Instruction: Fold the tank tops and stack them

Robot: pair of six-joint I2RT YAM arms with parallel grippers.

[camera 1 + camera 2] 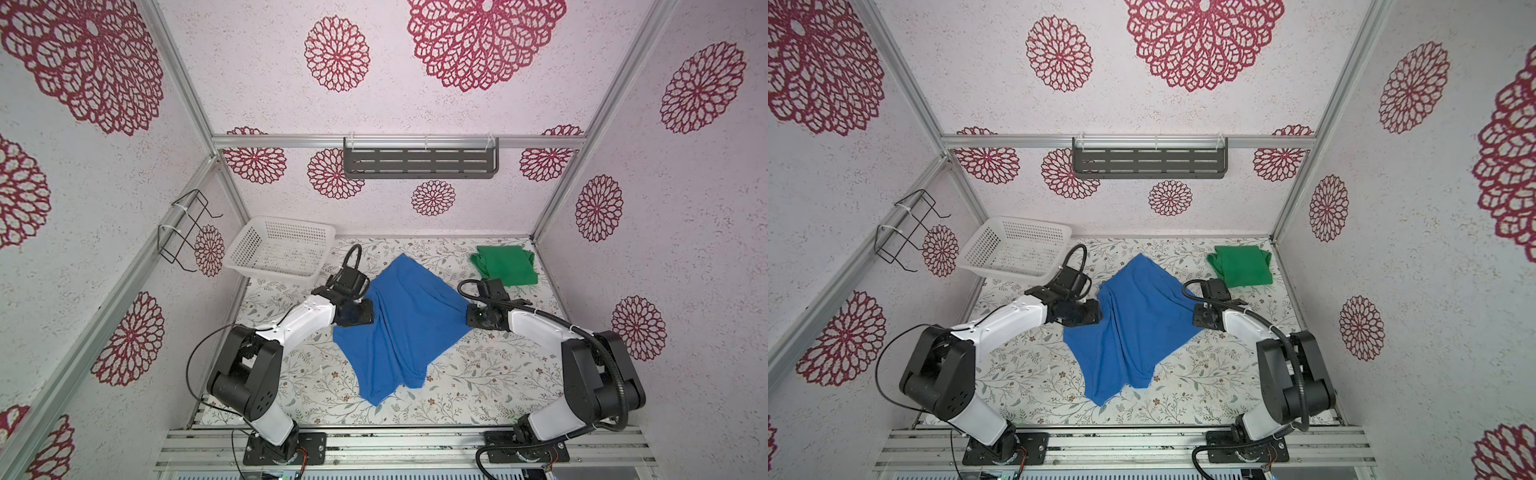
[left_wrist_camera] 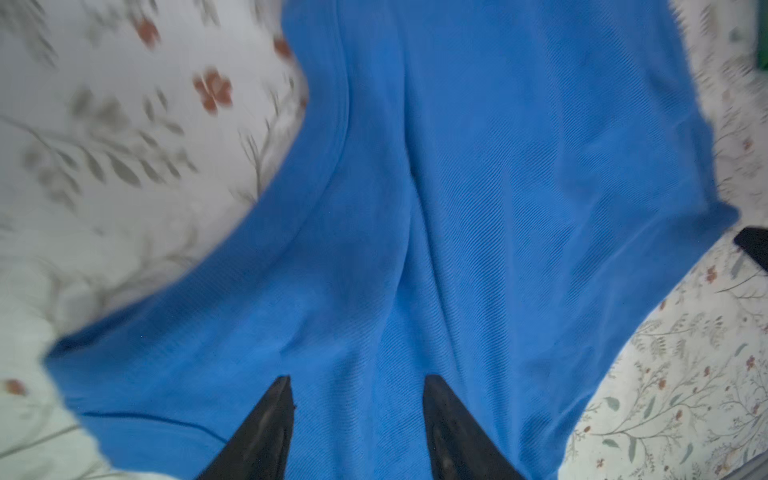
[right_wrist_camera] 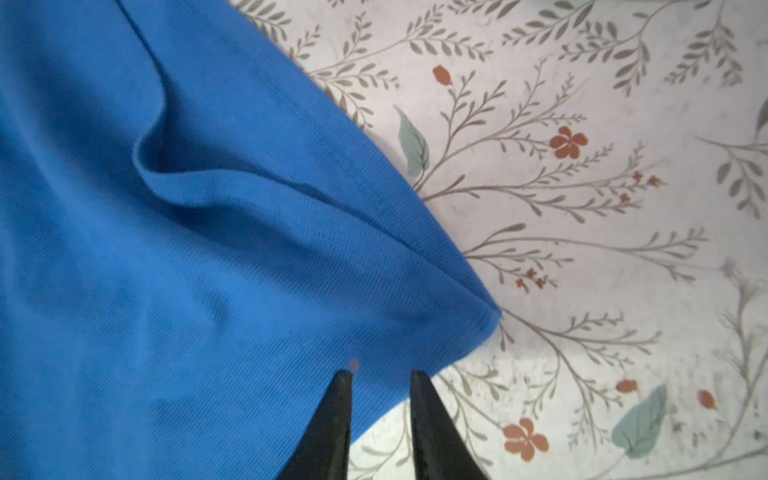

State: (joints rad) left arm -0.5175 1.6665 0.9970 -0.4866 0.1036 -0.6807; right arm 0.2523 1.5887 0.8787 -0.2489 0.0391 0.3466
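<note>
Both top views look steeply down from high above the front rail onto the whole floral table (image 1: pixel 478 386), side by side and almost alike; each takes in the blue tank top (image 1: pixel 399 324) at the middle. The left wrist view sits close over that blue tank top (image 2: pixel 478 187), filling most of its frame. The right wrist view hangs close over its corner (image 3: pixel 187 270), beside bare table (image 3: pixel 582 208).

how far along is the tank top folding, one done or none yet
One looks done: the green tank top lies folded at the table's far right corner. In hand: the blue tank top is spread, rumpled, mid-table, with the left gripper and right gripper open over opposite edges. Left: fold the blue and stack the two.
</note>
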